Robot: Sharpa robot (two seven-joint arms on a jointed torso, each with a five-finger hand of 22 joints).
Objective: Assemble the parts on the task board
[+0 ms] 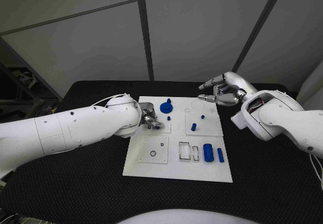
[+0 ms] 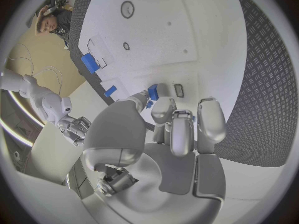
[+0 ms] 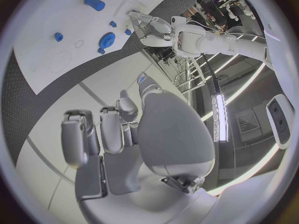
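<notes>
The white task board lies in the middle of the black table. My left hand hovers over the board's left half and pinches a small blue part between thumb and a finger, just above the plate. Beside it on the board are a blue gear, a small blue peg and another peg. Two blue cylinders lie at the near right. My right hand hangs above the board's far right corner with loosely bent fingers and nothing in them.
A square panel with a small ring sits on the board's near left, with clear rectangular slots next to it. Round recesses mark the far right. Black table surface surrounds the board.
</notes>
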